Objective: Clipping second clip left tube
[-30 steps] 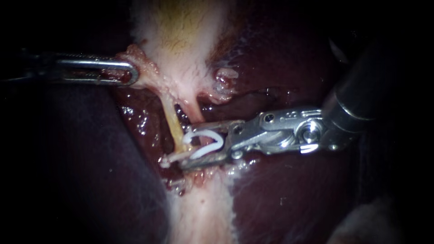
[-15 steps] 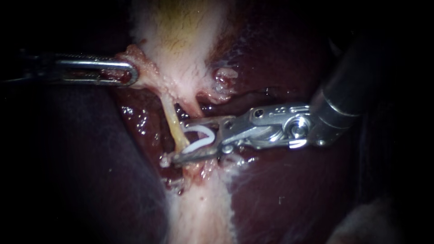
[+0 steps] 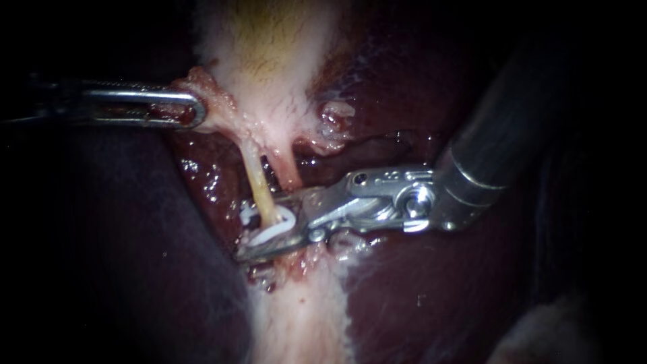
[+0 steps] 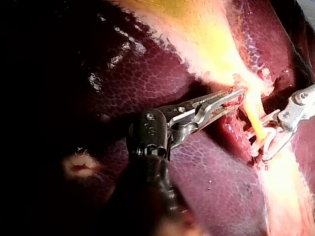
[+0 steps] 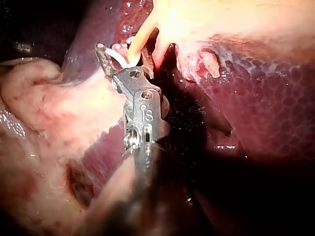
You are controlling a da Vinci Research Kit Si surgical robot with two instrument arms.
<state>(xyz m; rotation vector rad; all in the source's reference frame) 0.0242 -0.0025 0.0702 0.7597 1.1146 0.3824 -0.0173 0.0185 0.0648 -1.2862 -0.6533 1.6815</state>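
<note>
- The left tube [image 3: 258,182], thin and yellowish, runs lengthwise from the narrow end of the gallbladder [image 3: 269,54] down to the pale band between the lobes of the liver [image 3: 418,290].
- The right instrument [image 3: 259,228] holds a white clip [image 3: 273,231] between its part-open jaws. The tube's lower end passes through the clip.
- The clip's long axis lies across the tube, its open end pointing away from the right instrument's shaft.
- The left instrument [image 3: 195,109] has its jaws closed on the gallbladder's edge, above the clip.

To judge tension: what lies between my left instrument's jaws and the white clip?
In the endoscope view: pale gallbladder tissue, then the yellowish left tube running into the clip.
</note>
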